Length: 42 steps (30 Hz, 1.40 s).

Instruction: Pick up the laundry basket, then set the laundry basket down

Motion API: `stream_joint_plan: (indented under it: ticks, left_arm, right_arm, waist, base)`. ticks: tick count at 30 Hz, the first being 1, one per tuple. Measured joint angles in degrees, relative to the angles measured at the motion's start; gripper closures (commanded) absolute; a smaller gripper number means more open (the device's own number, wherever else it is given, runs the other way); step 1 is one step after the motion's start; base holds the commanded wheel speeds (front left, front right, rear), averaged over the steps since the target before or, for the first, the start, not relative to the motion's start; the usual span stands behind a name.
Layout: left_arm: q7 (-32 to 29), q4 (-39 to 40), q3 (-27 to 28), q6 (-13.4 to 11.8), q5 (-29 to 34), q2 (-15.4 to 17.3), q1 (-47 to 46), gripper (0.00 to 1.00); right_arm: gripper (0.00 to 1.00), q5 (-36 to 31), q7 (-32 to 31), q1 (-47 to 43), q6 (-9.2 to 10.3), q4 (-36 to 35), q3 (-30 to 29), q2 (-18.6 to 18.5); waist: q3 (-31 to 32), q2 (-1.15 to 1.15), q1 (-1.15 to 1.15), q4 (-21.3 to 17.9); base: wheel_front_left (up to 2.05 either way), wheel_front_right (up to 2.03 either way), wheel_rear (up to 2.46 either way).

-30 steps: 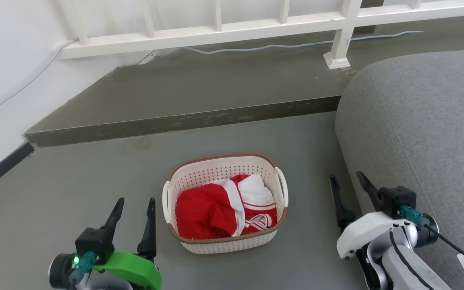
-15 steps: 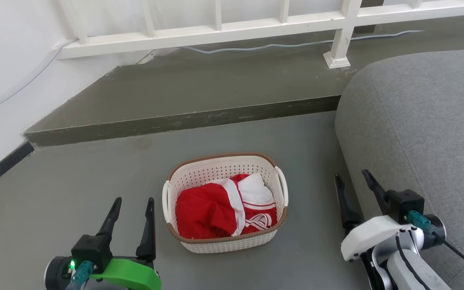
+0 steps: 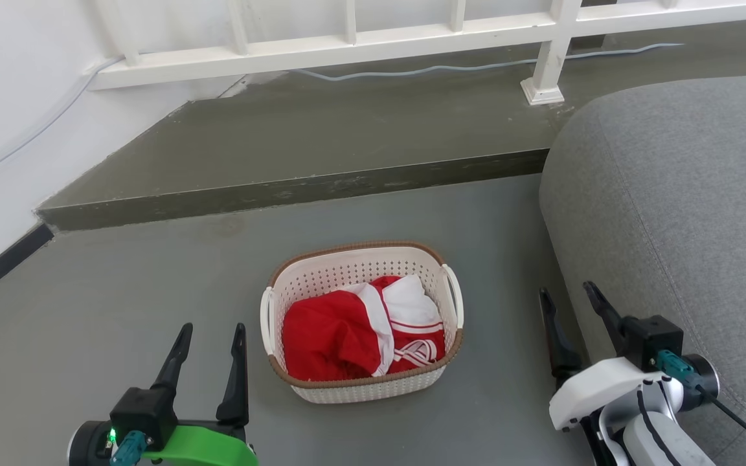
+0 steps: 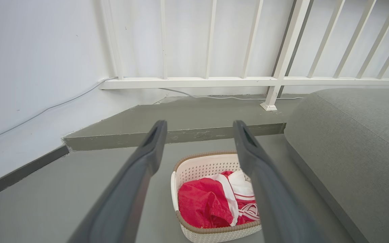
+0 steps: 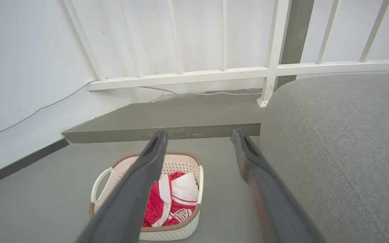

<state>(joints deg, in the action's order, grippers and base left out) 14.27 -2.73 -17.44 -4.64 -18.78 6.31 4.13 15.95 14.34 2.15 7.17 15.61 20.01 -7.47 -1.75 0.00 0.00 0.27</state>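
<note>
The laundry basket (image 3: 360, 391) stands on the grey floor, cream-white and perforated, with a brown rim and a white loop handle on each side. Red and white clothes (image 3: 340, 340) lie inside it. My left gripper (image 3: 212, 329) is open on the floor side left of the basket, apart from the handle. My right gripper (image 3: 566, 290) is open to the basket's right, close to the sofa. From the left wrist, the left gripper (image 4: 199, 124) frames the basket (image 4: 206, 155). From the right wrist, the right gripper (image 5: 199, 132) has the basket (image 5: 167, 233) below and to its left.
A grey sofa (image 3: 671, 194) fills the right side, close to my right arm. Behind the basket runs a raised concrete step (image 3: 295, 191) with a white railing (image 3: 347, 45) and a cable (image 3: 412, 70) along it. A white wall (image 3: 4, 116) closes the left.
Both grippers have kept about the same place in the head view, still open. The whole picture has shifted slightly, and the basket keeps its place on the floor.
</note>
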Motion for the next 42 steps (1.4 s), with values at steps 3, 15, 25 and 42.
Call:
stream_joint_plan:
  ticks: [3, 15, 25, 42]
  left_arm:
    - [0.00, 0.23, 0.05, 0.00, 0.00, -0.05, 0.22, 0.00]
    - [0.00, 1.30, 0.15, -0.01, 0.27, -0.11, 1.22, 0.00]
    - [0.00, 1.48, 0.21, -0.01, 0.49, -0.14, 1.57, 0.00]
    - [-0.11, 0.87, -0.18, 0.64, -3.47, -0.52, 3.42, 1.00]
  right_arm:
    - [0.00, -0.41, 0.00, -0.40, 0.00, -0.18, -0.22, 0.11]
    - [0.00, -1.46, 0.00, -1.22, 0.00, -1.10, -0.83, 0.49]
    - [0.00, -1.91, 0.00, -1.48, 0.00, -1.46, -1.31, 1.04]
    - [1.00, 2.18, -0.03, -3.92, -1.11, -1.16, -1.60, 1.77]
  waist:
    - [-0.11, 0.00, 0.00, -0.02]
    - [-0.66, 0.00, 0.00, -0.10]
    - [-1.02, 0.00, 0.00, -0.09]
    - [-0.83, 0.00, 0.00, -0.06]
  base:
    - [0.00, 0.00, 0.00]
    - [0.00, 0.00, 0.00]
    - [0.00, 0.00, 0.00]
    - [0.00, 0.00, 0.00]
